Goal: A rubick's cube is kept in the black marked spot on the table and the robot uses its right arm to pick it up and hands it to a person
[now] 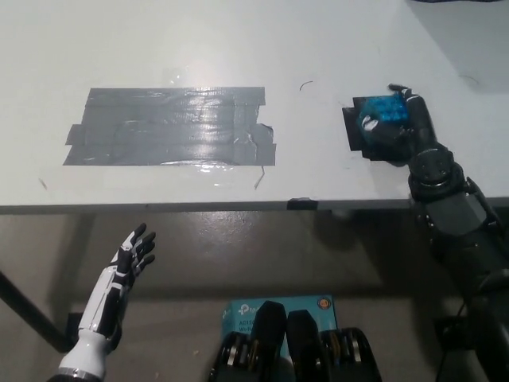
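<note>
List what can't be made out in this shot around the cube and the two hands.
- Cube: only blue top shows; the right hand covers its sides, and whether it is lifted off the black mark is unclear.
- Right hand: blurred, so its grip on the cube can't be confirmed.
- Left hand: below the table, forearm cut off by the bottom edge.
- Person: none in view.

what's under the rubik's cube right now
The black marked spot lies under the Rubik's cube; its left part shows. The right hand, closed around the cube, covers the rest, so contact with the table cannot be seen.
</note>
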`<action>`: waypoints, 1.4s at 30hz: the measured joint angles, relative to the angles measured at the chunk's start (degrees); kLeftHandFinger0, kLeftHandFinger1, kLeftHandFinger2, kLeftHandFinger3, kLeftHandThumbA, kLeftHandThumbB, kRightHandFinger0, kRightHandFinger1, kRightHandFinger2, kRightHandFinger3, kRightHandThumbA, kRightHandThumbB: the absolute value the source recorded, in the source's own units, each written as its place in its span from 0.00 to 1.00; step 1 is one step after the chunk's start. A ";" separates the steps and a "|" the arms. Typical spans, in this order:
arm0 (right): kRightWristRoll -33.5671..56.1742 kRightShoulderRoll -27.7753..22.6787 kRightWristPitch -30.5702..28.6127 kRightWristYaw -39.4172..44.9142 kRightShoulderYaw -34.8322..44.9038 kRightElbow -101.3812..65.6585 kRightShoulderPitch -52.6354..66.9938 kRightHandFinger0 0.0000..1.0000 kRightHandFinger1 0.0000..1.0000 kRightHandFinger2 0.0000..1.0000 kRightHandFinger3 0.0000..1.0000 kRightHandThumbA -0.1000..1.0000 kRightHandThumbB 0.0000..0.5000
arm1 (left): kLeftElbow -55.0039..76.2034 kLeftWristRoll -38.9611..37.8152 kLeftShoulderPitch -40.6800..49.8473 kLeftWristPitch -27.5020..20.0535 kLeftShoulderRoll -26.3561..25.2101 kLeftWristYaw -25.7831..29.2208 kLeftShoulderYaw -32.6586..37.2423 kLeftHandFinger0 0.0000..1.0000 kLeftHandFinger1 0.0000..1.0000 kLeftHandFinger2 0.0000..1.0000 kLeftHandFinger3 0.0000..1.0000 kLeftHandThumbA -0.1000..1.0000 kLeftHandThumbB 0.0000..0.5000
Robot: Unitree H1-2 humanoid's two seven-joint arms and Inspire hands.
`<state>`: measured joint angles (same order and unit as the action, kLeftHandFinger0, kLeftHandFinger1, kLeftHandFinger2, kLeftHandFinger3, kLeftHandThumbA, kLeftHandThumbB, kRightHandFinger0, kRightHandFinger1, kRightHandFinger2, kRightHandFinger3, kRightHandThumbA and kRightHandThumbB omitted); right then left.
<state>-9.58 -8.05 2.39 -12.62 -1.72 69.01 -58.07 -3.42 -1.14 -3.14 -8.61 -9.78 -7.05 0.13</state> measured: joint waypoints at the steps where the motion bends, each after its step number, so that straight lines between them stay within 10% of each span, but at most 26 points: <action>1: -0.25 -0.07 -0.05 -0.42 -0.53 0.32 -0.02 0.12 0.62 0.93 0.74 0.00 0.42 | 0.00 0.00 -0.10 0.01 0.00 0.00 -0.02 1.00 1.00 1.00 1.00 1.00 0.48; 11: -0.61 -0.21 -1.07 -2.44 -0.71 0.95 -0.22 0.19 0.69 0.99 0.82 0.00 0.38 | 0.02 0.01 -0.61 0.32 0.00 0.00 -0.04 1.00 1.00 1.00 1.00 1.00 0.45; 26: 1.05 0.25 -1.87 -3.73 3.89 -14.72 6.83 0.00 0.40 0.80 0.81 0.00 0.37 | 0.08 0.04 -1.34 0.60 -0.03 0.01 -0.06 1.00 1.00 1.00 1.00 1.00 0.39; 42: 1.92 1.33 3.87 -3.09 4.56 -44.74 16.59 0.05 0.55 0.89 0.88 0.00 0.33 | -0.78 0.04 -1.30 0.77 -0.02 0.02 -0.05 1.00 1.00 1.00 1.00 1.00 0.35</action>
<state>-7.66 -6.72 6.26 -15.72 2.84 24.27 -41.48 -4.20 -1.10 -4.44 -7.84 -9.80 -7.03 0.08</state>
